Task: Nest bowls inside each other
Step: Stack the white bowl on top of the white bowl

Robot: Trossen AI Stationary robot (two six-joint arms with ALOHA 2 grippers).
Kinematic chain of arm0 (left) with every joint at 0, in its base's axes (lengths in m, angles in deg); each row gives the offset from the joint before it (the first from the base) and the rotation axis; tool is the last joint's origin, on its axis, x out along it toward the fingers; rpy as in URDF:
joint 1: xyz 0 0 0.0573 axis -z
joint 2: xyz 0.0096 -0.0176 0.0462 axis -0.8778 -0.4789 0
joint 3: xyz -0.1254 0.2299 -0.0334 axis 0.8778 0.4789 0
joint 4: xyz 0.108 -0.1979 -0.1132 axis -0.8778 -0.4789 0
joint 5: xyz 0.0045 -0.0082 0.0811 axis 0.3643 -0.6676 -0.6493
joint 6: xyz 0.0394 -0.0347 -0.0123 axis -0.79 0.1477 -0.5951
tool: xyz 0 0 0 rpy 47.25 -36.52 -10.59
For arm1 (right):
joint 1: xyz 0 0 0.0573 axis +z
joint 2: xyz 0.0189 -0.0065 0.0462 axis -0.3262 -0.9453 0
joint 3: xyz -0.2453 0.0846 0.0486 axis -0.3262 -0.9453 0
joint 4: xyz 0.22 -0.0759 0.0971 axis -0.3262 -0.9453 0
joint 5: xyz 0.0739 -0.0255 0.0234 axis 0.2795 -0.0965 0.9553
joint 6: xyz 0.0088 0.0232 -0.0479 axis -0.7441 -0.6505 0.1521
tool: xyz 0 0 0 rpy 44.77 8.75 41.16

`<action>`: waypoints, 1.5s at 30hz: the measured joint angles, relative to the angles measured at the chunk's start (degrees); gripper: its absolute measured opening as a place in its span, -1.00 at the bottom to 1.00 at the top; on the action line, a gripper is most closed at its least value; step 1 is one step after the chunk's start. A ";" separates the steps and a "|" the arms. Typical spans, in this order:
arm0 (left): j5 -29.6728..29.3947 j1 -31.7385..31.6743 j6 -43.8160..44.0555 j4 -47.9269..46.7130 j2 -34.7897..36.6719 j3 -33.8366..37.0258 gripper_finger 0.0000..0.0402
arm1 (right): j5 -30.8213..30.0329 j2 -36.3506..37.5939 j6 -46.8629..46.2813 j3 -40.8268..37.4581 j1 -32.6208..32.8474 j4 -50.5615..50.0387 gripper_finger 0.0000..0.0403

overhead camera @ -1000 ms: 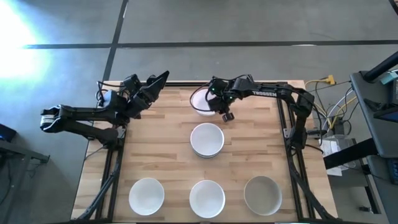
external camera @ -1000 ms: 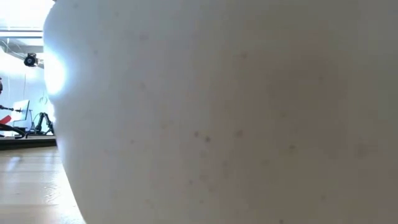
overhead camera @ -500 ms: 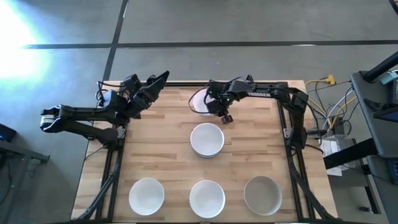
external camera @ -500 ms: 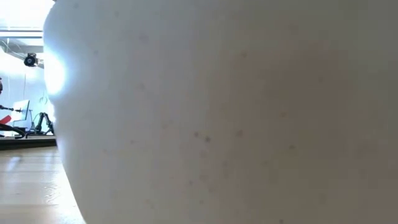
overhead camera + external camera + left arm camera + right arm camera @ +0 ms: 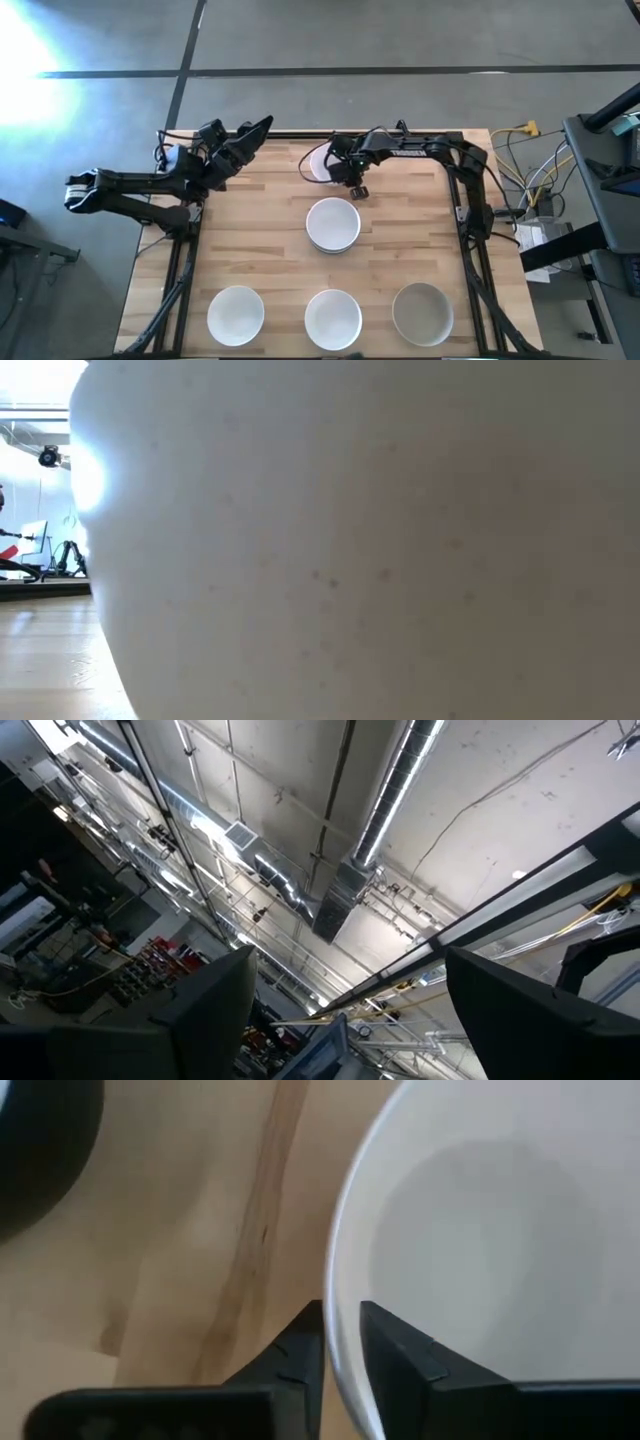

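A white bowl [image 5: 316,162] sits near the far edge at mid-table, with my right gripper [image 5: 340,168] closing on its rim. In the right wrist view the gripper [image 5: 340,1315] straddles that bowl [image 5: 500,1230]. A white bowl stack [image 5: 333,224] stands at the table's centre. Along the near edge stand a white bowl [image 5: 236,314], another white bowl [image 5: 333,318] and a grey bowl [image 5: 421,312]. My left gripper [image 5: 255,128] waits open at the far left corner; its wrist view shows the gripper [image 5: 350,1020] aimed at the ceiling. My right gripper is closing on the white bowl's rim [image 5: 335,1330] on the side toward the table's right. One finger [image 5: 400,1355] is inside the bowl and the other finger [image 5: 295,1355] is outside. The fingers come from the right, slanting down. The bowl is not lifted.
A white bowl's wall [image 5: 350,540] fills nearly the whole low view, leaving a strip of table [image 5: 50,660] at its left. Bare wood [image 5: 250,215] lies between the left arm and the centre stack. Cables and equipment [image 5: 540,200] stand past the right edge.
My right gripper has come down a little and is closing on the white bowl's rim. The bowl has stayed in place near the far edge.
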 joint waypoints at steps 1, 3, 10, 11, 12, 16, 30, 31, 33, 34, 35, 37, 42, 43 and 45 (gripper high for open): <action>0.02 0.00 0.01 -0.02 0.00 0.00 0.53 | -0.60 0.28 -0.30 0.00 -0.11 -0.06 -0.75; 0.01 0.00 0.01 -0.04 -0.06 0.00 0.53 | -1.33 1.10 -0.84 0.00 -0.31 -0.05 -0.88; 0.03 0.00 -0.01 -0.21 -0.09 0.00 0.53 | -1.98 5.56 -4.02 0.65 -0.61 -1.54 -0.95; 0.04 0.00 -0.01 -0.33 -0.09 0.00 0.53 | -2.01 6.50 -4.47 1.21 -0.61 -2.15 -0.95; 0.04 0.00 -0.02 -0.41 -0.09 0.00 0.53 | -1.98 7.59 -4.78 1.84 -0.60 -2.99 -0.95; 0.06 -0.03 -0.50 -0.68 -0.11 0.02 0.53 | -1.42 12.49 -7.93 4.68 -0.19 -7.17 -0.95; -1.34 -0.22 -12.22 -1.61 5.52 0.02 0.53 | 7.21 35.15 -38.70 3.07 7.08 -4.36 -0.96; -1.26 -0.22 -12.23 -3.55 6.47 0.02 0.53 | 7.31 36.25 -39.90 2.74 7.93 -3.77 -0.96; 0.34 -0.22 -12.27 -11.22 9.16 -0.04 0.53 | 7.48 38.21 -41.76 2.03 9.64 -2.14 -0.96; 1.44 -0.22 -12.27 -16.94 10.65 -0.41 0.53 | 7.48 39.04 -42.68 1.58 10.53 -1.06 -0.96; 2.46 -0.22 -12.26 -23.51 12.23 -1.10 0.53 | 7.47 39.74 -43.71 1.14 11.38 0.15 -0.96; 4.34 -0.20 -12.30 -37.68 14.85 -3.23 0.53 | 7.48 40.92 -45.62 0.15 12.97 2.88 -0.96; 7.48 -0.11 -13.41 -66.80 17.68 -12.46 0.53 | 8.11 41.50 -47.57 -1.11 16.55 7.73 -0.96; 7.53 -0.11 -14.44 -70.87 17.70 -14.44 0.53 | 8.23 41.09 -47.55 -1.11 17.19 8.04 -0.96; 7.53 -0.11 -17.35 -77.11 17.39 -18.16 0.53 | 8.33 39.90 -47.55 -1.11 18.29 8.25 -0.96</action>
